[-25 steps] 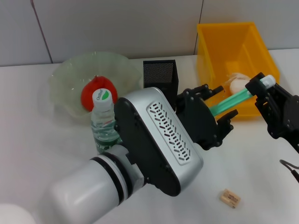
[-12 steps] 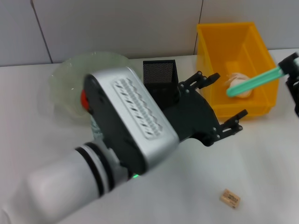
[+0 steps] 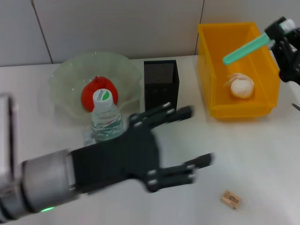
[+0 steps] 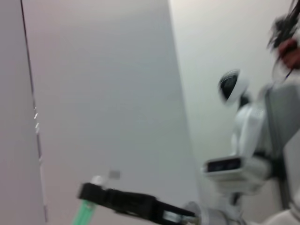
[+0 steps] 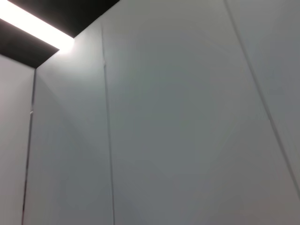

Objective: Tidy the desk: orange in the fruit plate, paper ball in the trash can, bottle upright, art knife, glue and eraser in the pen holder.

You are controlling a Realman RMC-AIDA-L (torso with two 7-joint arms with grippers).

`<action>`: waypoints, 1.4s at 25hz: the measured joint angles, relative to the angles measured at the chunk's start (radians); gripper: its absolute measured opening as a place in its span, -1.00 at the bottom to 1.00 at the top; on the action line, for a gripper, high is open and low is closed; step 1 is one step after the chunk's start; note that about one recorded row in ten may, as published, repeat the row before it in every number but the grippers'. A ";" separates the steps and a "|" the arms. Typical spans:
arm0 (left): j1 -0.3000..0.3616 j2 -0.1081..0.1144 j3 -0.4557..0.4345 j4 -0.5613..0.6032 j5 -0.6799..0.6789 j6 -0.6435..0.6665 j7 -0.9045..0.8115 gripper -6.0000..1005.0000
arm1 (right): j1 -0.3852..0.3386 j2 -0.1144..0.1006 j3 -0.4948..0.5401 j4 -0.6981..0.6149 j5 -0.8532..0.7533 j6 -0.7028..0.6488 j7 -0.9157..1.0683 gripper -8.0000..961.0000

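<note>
While the right gripper hangs high over the far side of the yellow plastic trash bin, it stays out of nothing — its fingers are clamped on a long green art knife, whose free end slants down over the bin. From there the black mesh pen holder stands well apart, toward the robot's left, so the knife is not yet stowed. Nearer, the left gripper spreads wide open and empty above the white desk.

Done, by the look of it: the white paper ball in the bin, the orange-red fruit in the pale green glass bowl, the clear plastic bottle upright. Left — the small tan eraser, lying on the desk near the left gripper; no glue is visible.
</note>
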 joint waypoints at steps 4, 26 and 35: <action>-0.091 -0.001 -0.213 -0.532 -0.147 0.452 0.211 0.57 | 0.062 -0.001 -0.006 0.010 -0.009 0.068 -0.043 -0.67; -0.119 0.001 -0.296 -0.815 -0.240 0.631 0.364 0.36 | 0.270 0.003 -0.264 -0.006 -0.007 0.517 -0.115 -0.66; -0.117 0.001 -0.296 -0.816 -0.239 0.637 0.363 0.36 | 0.313 0.004 -0.291 -0.033 -0.007 0.632 -0.108 -0.66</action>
